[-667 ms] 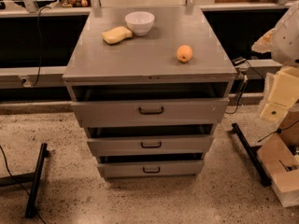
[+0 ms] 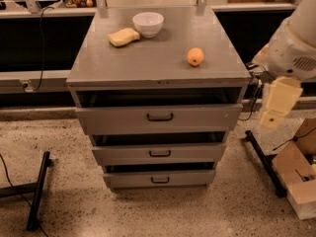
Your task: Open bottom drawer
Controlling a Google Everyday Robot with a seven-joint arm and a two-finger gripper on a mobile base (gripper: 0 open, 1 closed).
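Approach step. Cream plastic gripper (image 2: 277, 104) hangs right of grey cabinet (image 2: 158, 63), well apart from narrow grey bottom drawer (image 2: 128, 179); spread open. Next: reach its dark bar handle (image 2: 160, 180).

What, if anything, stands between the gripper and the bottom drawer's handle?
Nothing visible does. The gripper hangs right of the cabinet, level with the top drawer; the bottom drawer, lowest and narrowest, faces open floor. A black stand leg lies on the floor to the right, beside the cabinet, not before the drawer front.
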